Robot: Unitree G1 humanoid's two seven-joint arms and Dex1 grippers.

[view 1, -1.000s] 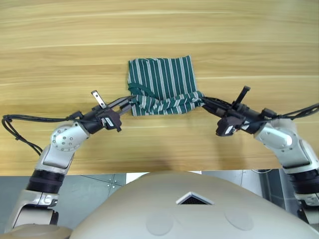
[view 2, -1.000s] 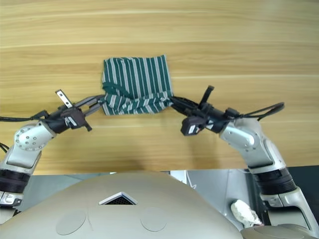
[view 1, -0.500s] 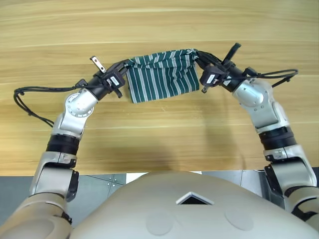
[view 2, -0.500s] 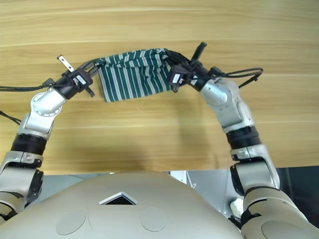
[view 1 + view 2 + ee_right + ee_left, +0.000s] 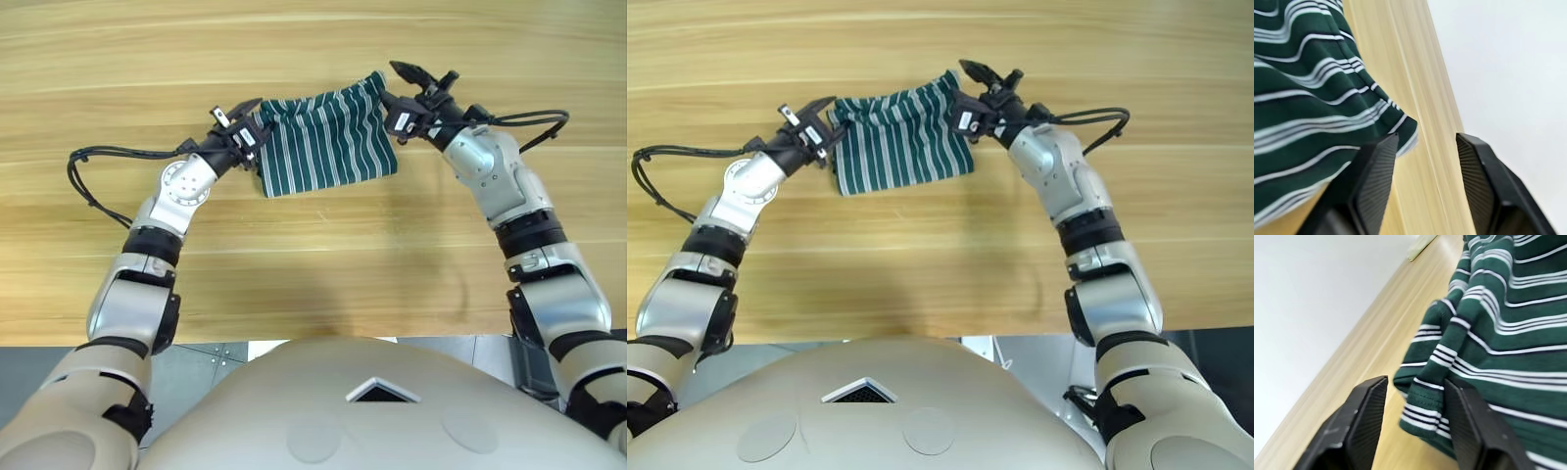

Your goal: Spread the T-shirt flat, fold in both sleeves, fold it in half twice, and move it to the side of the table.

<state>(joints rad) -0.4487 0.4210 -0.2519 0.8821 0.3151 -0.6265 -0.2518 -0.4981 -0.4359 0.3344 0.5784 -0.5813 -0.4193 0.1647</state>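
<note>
head view, looking down: a dark green t-shirt with thin white stripes (image 5: 328,142), folded into a small rough rectangle, lies on a pale wooden table (image 5: 313,255) toward 12 o'clock, in the far middle of the tabletop. its near edge lies flat; its far edge is slightly bunched.

the left gripper (image 5: 253,125) sits at the shirt's 10 o'clock corner. in the left wrist view its two black fingers (image 5: 1364,416) stand apart, with a hemmed corner of the cloth lying loose in the gap and bare table showing beside it – not pinched.

the right gripper (image 5: 397,83) sits at the shirt's 2 o'clock corner. in the right wrist view its ribbed black fingers (image 5: 1374,176) are spread wide – a striped corner rests against one finger, and wood shows between them.

black cables (image 5: 108,155) trail from both wrists across the table.
</note>
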